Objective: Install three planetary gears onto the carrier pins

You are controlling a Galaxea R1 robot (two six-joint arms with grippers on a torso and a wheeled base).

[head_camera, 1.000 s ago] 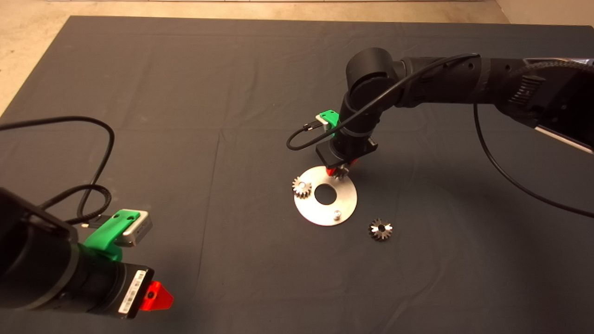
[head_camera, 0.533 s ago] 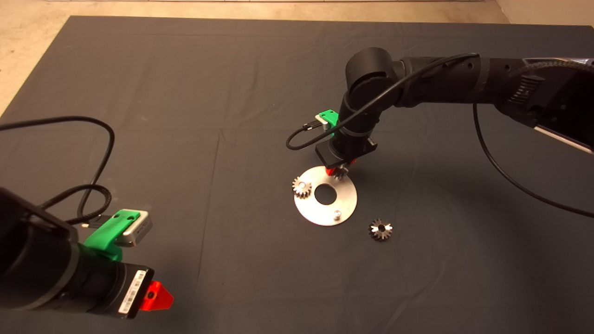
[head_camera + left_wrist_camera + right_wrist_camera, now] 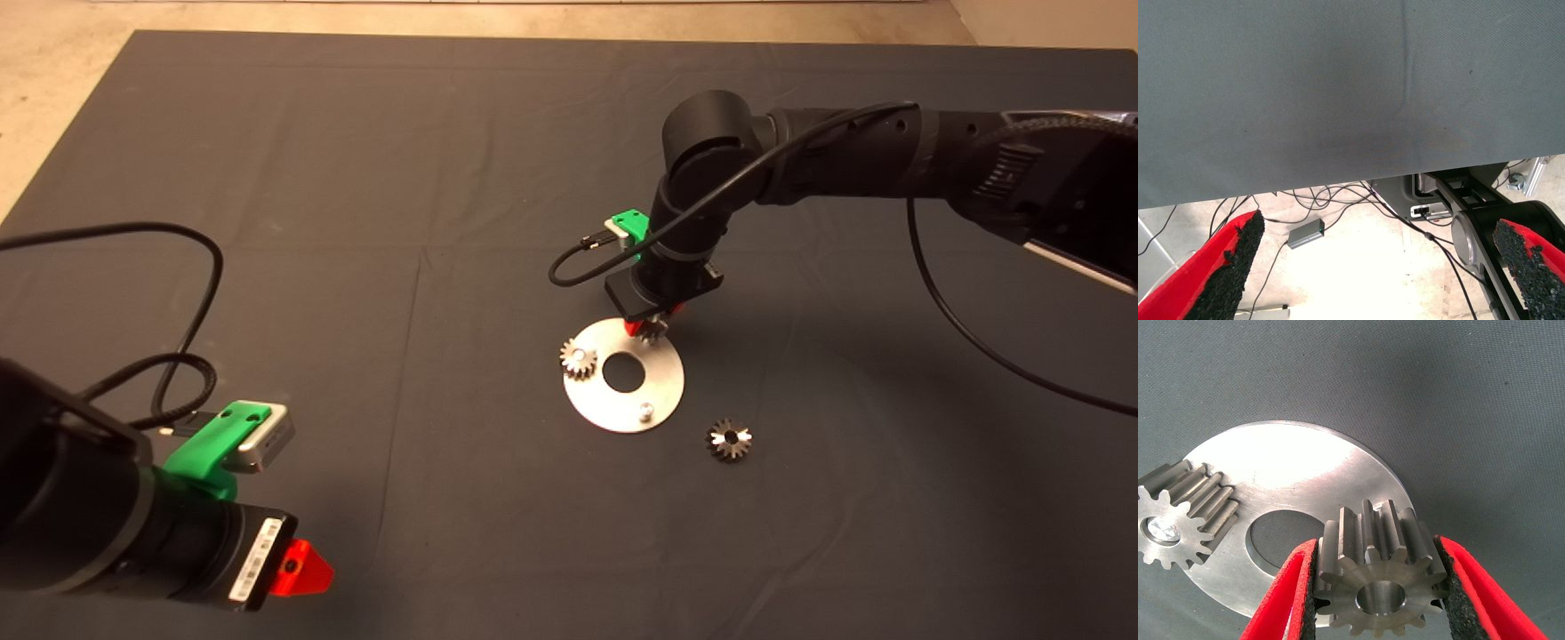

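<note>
Three planetary gears show around the silver disc (image 3: 624, 375), which lies flat on the dark mat (image 3: 444, 222). One gear (image 3: 578, 359) sits on a carrier pin at the disc's rim on the side toward the left arm, the pin's bright tip showing through its centre hole in the right wrist view (image 3: 1163, 532). A second gear (image 3: 1378, 577) is clamped between the black pads of the right gripper (image 3: 652, 330), held over the disc's far edge with its bore empty and the disc's large centre hole just beside it; whether it touches the disc cannot be told. The third gear (image 3: 729, 439) lies loose on the mat, near the disc's near-right side and apart from it. A bare carrier pin (image 3: 646, 411) stands upright at the disc's near rim.

The mat around the disc is a dark grey cloth with faint fold creases, and it covers nearly the whole table. Beyond its far edge runs a strip of pale beige floor (image 3: 533, 16).

The left gripper (image 3: 1385, 267) waits well away from the disc at the mat's near-left corner, its fingers (image 3: 1231, 267) spread wide with nothing between them. Its wrist view shows the mat's edge, and past it pale floor with tangled black cables (image 3: 1338, 197), a small grey box (image 3: 1305, 235) and part of a black frame.
</note>
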